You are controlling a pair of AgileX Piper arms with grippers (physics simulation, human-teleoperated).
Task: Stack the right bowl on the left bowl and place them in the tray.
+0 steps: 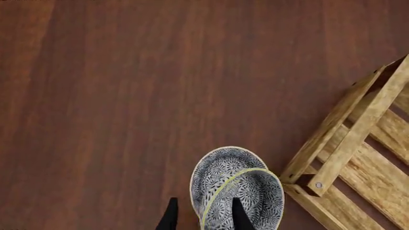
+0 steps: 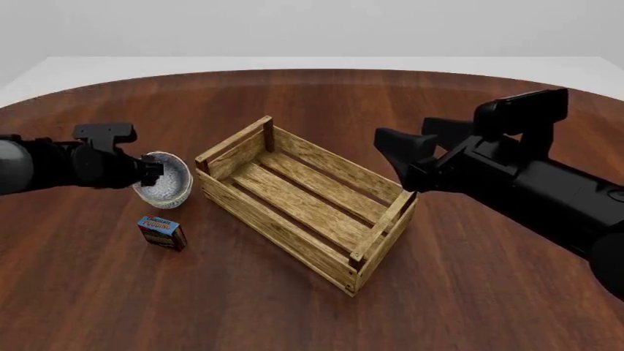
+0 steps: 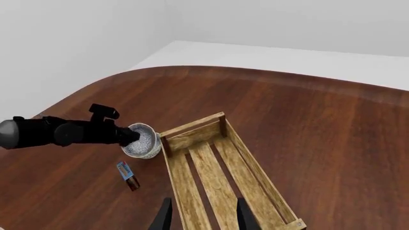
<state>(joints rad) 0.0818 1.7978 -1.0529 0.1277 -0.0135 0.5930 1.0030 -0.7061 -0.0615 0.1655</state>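
Table (image 2: 292, 307): dark reddish wood, round edge, pale plain backdrop.
Front view, tray (image 2: 375, 252): slatted wooden crate mid-table, set at a slant, nothing in it.
Front view, bowls: patterned stack (image 2: 168, 184) just left of tray's near-left corner, outside it.
Front view, left gripper (image 2: 148, 172): at the stack's rim, arm coming in low from the left.
Front view, box (image 2: 161, 232): small blue-and-red, on table nearer the camera than the bowls, apart from them.
Front view, right gripper (image 2: 402, 155): raised over tray's right side, carrying nothing.
Left wrist view: one bowl nested in the other (image 1: 235, 189), lower rim (image 1: 221, 152) showing past the upper; dark fingertips (image 1: 240, 215) straddle the rim wall, spread apart. Tray corner just beside.
Right wrist view: fingertips (image 3: 244, 214) spread apart, nothing between, tray slats below. Bowls (image 3: 142, 141) beside tray's far end, left arm on them.
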